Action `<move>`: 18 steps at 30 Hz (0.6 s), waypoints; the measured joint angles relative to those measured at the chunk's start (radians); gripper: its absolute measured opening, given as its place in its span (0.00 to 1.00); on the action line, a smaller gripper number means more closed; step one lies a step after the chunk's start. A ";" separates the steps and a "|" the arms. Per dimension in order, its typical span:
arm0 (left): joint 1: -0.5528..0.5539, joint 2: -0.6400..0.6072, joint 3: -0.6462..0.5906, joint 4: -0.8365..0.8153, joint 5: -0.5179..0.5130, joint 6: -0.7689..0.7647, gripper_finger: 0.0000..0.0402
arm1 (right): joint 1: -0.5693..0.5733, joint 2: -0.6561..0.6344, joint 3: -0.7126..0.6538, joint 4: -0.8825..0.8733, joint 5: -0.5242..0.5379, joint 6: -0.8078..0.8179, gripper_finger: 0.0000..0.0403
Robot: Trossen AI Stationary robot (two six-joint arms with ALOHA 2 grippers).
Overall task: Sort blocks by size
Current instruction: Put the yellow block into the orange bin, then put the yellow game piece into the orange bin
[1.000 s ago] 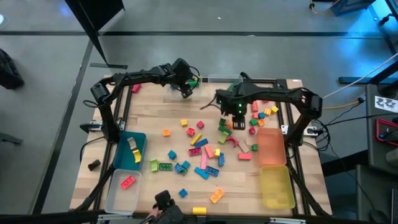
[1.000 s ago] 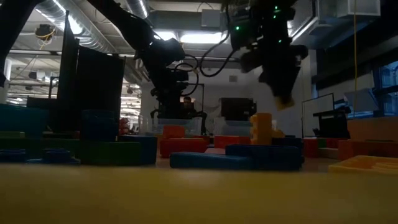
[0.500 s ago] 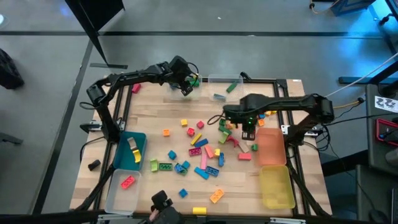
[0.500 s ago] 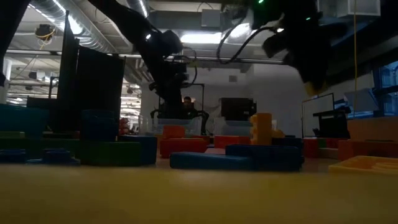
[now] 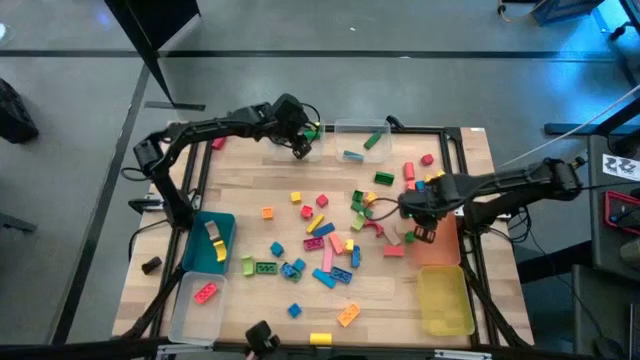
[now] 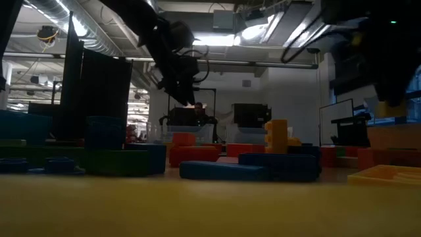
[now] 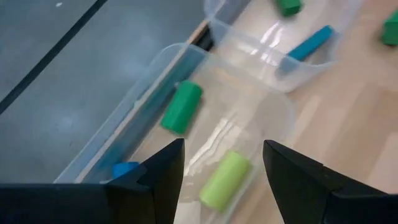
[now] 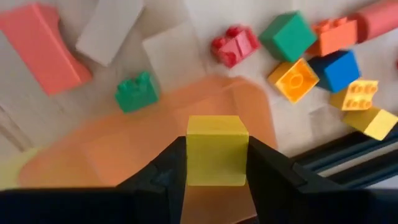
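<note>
Right claw (image 8: 217, 163) grips a yellow block (image 8: 217, 149) above the orange bin (image 8: 124, 143).

floor (image 5: 80, 60): grey, dark seams | ceiling lights (image 6: 217, 39): on | monitor (image 6: 248, 113): dark

- looks like a lab or workshop: bare ducts (image 6: 79, 36) and strip lights (image 6: 210, 39) overhead
- wooden table (image 5: 250, 190) in a metal frame, grey concrete floor (image 5: 70, 150)

Colourful blocks (image 5: 322, 243) lie scattered mid-table; 1 yellow cube (image 8: 216, 150) is gripped.
</note>
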 joint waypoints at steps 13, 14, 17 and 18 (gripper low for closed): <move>-0.126 -0.006 0.000 0.010 0.001 0.084 0.51 | 0.004 0.000 -0.028 0.007 -0.001 -0.002 0.60; -0.133 -0.006 0.000 0.011 0.001 0.096 0.51 | 0.004 0.000 -0.028 0.011 -0.004 -0.002 0.60; -0.149 -0.006 0.000 0.012 0.001 0.130 0.51 | 0.004 0.000 -0.014 0.007 -0.008 -0.002 0.60; -0.153 -0.006 0.000 0.012 0.001 0.137 0.51 | 0.003 0.000 -0.002 0.009 -0.008 -0.002 0.60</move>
